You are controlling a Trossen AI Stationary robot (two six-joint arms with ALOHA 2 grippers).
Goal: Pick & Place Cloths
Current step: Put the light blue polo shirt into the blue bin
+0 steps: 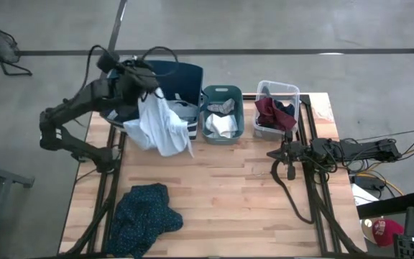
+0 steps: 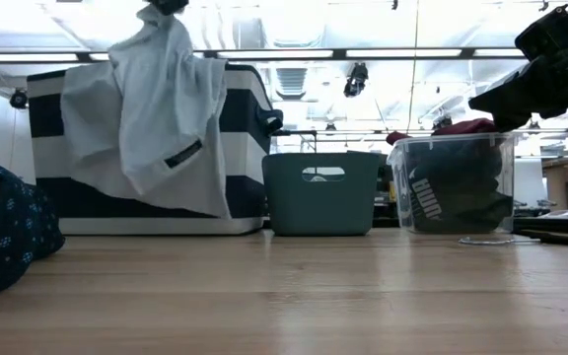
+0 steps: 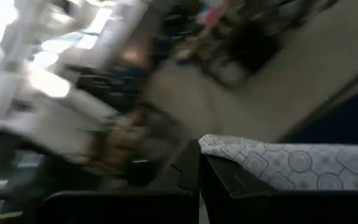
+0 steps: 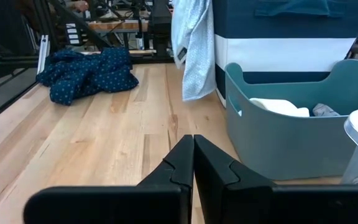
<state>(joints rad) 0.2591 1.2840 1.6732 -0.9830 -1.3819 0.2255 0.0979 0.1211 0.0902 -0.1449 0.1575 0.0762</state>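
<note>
The scene is being lit evenly from overhead. In the low view, ceiling light strips are being blown out to white, and a soft sheen is being cast on the table [image 2: 294, 296]. The left wrist view is being smeared by heavy motion blur; only the patterned cloth [image 3: 303, 165] just beside the left gripper [image 3: 199, 163] is being rendered legibly. The right wrist view is being kept sharp, with faint shadows.
</note>
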